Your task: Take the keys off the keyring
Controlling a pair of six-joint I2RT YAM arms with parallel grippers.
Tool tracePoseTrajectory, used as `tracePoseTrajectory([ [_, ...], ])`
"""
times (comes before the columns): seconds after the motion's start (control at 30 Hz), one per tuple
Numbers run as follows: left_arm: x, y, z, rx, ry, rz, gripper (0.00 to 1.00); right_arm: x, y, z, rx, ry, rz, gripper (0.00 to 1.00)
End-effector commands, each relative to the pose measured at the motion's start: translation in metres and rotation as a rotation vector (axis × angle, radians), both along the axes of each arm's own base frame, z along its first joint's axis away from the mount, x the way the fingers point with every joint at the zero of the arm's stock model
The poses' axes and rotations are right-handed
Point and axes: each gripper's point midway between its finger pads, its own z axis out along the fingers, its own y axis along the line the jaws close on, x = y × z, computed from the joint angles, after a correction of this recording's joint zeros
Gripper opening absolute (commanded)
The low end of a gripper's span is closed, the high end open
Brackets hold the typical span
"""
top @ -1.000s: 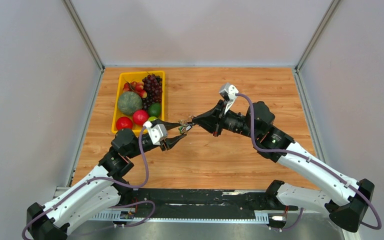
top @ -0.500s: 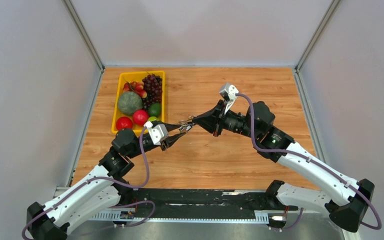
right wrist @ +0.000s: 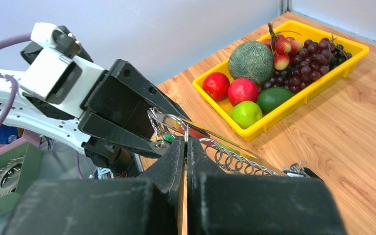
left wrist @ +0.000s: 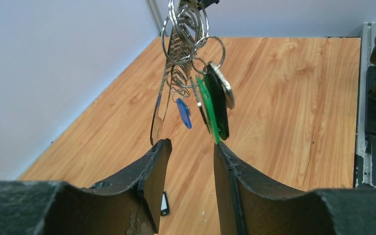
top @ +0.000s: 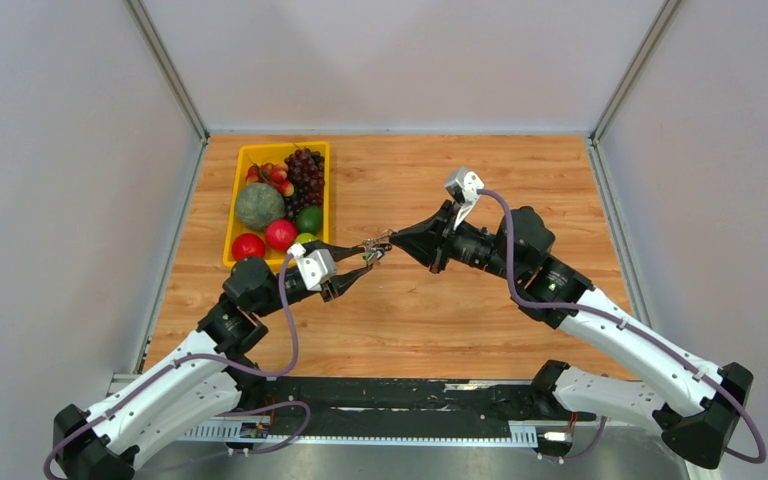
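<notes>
Above the table's middle, my right gripper [top: 388, 240] [right wrist: 185, 139] is shut on a wire ring of the keyring [right wrist: 183, 128]. Below it hang coiled rings [left wrist: 186, 24], a silvery flat strap [left wrist: 159, 112] and the keys with a green tag [left wrist: 209, 105] and a blue tag [left wrist: 183, 113]. My left gripper [top: 362, 262] [left wrist: 189, 144] is open just under the cluster. The strap's end touches one of its fingertips [left wrist: 161, 147], and the green tag rests against the other. Nothing lies between the pads.
A yellow tray [top: 243, 152] [right wrist: 293, 105] at the back left holds a melon [top: 260, 205], grapes [top: 305, 175], apples and limes. A small black-framed tag [left wrist: 164, 203] lies on the wooden table under my left gripper. Grey walls enclose the table on three sides.
My left jaws stand a little narrower than a second ago. The right wrist has shifted slightly to the right. The cluster still hangs between the two grippers.
</notes>
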Motion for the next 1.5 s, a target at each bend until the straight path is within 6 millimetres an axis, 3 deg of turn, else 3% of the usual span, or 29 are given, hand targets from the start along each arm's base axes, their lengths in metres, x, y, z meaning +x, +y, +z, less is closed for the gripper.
tracePoseTrajectory([
  [0.0, -0.005, 0.000, 0.012, -0.015, -0.052, -0.020, 0.47, 0.002, -0.002, 0.018, 0.052, -0.058, -0.023, 0.00],
  [0.27, -0.011, 0.000, 0.017, -0.022, -0.073, -0.046, 0.37, 0.003, 0.002, 0.012, 0.041, -0.043, -0.012, 0.00],
  [0.5, -0.012, 0.000, 0.018, -0.026, -0.077, -0.048, 0.36, 0.002, 0.006, 0.008, 0.040, -0.024, 0.010, 0.00],
  [1.13, -0.023, -0.008, 0.010, -0.010, -0.063, -0.126, 0.54, 0.009, 0.002, 0.006, 0.042, -0.022, -0.043, 0.00],
  [1.47, -0.012, -0.003, 0.009, -0.001, -0.059, -0.059, 0.53, 0.002, 0.006, 0.008, 0.052, -0.015, 0.006, 0.00],
])
